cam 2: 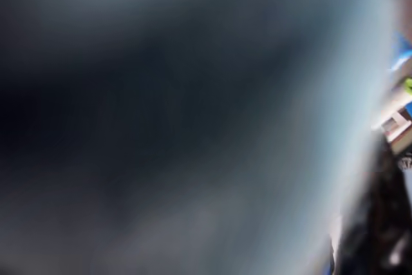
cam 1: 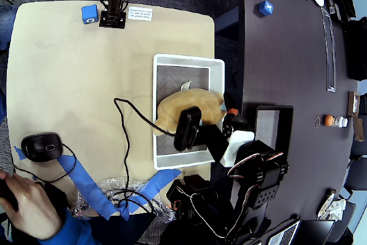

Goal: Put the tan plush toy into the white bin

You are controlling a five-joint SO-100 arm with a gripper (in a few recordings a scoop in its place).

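Observation:
The white bin (cam 1: 165,61) stands at the table's right edge in the overhead view, its grey patterned bottom showing at the far end. The tan plush toy (cam 1: 172,107) hangs over the bin's middle, and its right end covers the bin's right rim. My gripper (cam 1: 227,111) reaches in from the right and meets that end of the toy, appearing shut on it. The black wrist camera (cam 1: 188,128) lies over the toy's near side and hides part of it. The wrist view is a dark grey-blue blur of something very close to the lens.
A black tray (cam 1: 274,127) sits on the dark table right of the bin. A black cable (cam 1: 127,120) runs across the tan table to the wrist camera. A computer mouse (cam 1: 41,146), blue tape (cam 1: 86,182) and a person's hand (cam 1: 20,199) are at the lower left.

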